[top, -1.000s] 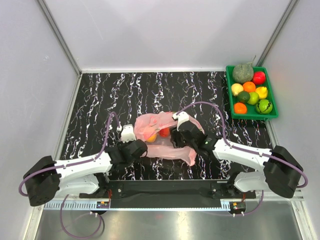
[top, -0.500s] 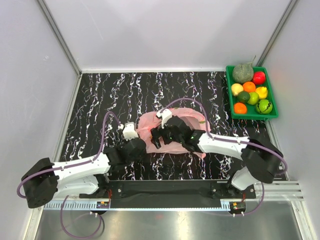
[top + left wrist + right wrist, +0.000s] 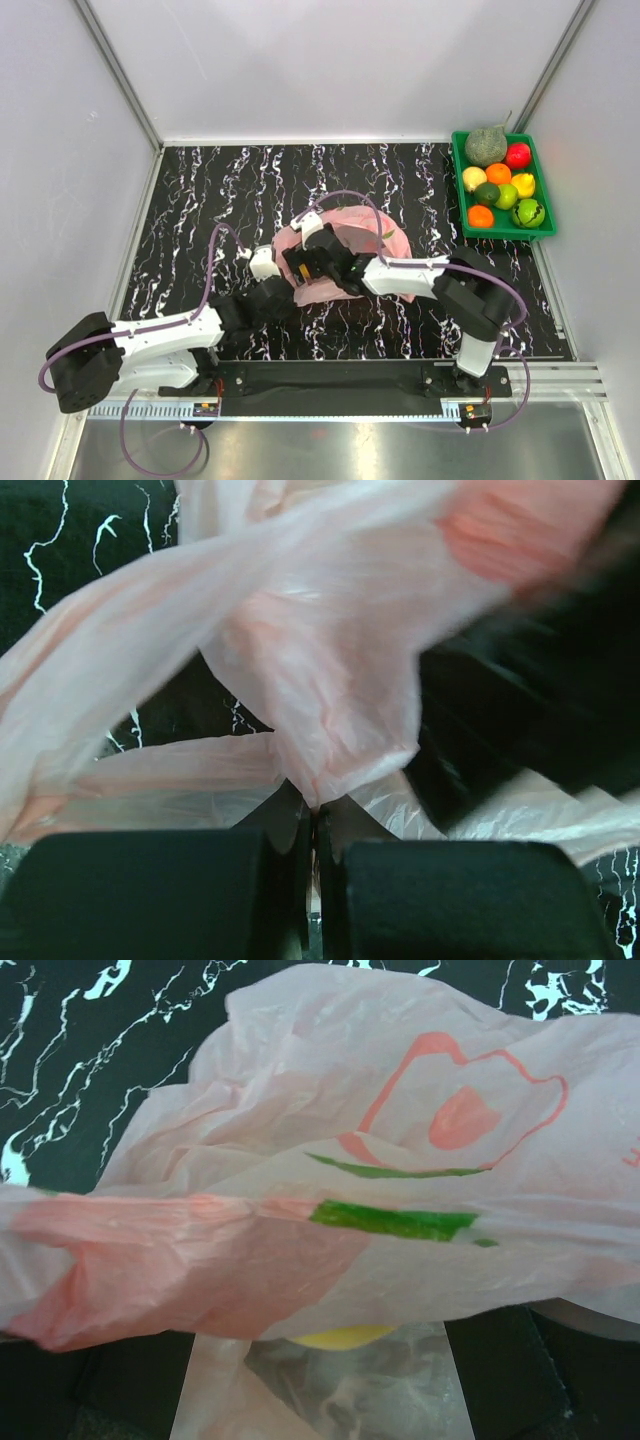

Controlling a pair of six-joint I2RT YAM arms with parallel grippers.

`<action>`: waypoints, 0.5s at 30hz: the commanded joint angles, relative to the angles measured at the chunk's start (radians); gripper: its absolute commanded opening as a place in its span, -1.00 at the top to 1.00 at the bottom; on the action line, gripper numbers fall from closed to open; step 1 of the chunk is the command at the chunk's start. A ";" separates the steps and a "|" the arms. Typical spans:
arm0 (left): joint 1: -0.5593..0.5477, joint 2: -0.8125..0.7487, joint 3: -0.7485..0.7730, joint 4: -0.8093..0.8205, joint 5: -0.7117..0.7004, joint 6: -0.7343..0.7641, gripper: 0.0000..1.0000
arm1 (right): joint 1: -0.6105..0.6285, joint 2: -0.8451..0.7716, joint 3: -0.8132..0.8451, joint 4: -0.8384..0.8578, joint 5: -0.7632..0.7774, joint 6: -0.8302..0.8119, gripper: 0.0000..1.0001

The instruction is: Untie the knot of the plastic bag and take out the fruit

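Note:
The pink plastic bag (image 3: 352, 245) lies crumpled at the table's middle. My left gripper (image 3: 283, 293) is at its near-left edge, shut on a pinch of the thin pink plastic (image 3: 320, 770). My right gripper (image 3: 299, 271) reaches across the bag to its left side. In the right wrist view its dark fingers (image 3: 495, 1360) stand apart under a fold of the bag (image 3: 400, 1110), with a yellow fruit (image 3: 340, 1336) between them, mostly hidden by plastic. The right gripper also shows in the left wrist view as a black block (image 3: 530, 710). No knot shows.
A green tray (image 3: 546, 205) at the back right holds a grey-green melon (image 3: 486, 146), a red fruit (image 3: 517, 155) and several small fruits. White walls stand on the left, the back and the right.
My right gripper has moved left across the bag, from its right side to its left side. The bag has shifted a little toward the back. My left gripper has kept its hold in about the same place.

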 commanded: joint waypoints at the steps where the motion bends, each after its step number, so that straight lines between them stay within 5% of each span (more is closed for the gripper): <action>1: 0.001 0.001 -0.010 0.058 -0.002 0.009 1.00 | 0.011 0.070 0.069 0.023 0.069 -0.011 -0.99; 8: 0.001 -0.016 -0.022 0.045 -0.008 0.004 1.00 | 0.008 0.085 0.057 0.052 0.036 0.026 -0.84; 15: 0.001 -0.042 -0.025 0.024 -0.025 -0.005 1.00 | 0.008 -0.068 -0.044 0.070 0.002 0.043 -0.12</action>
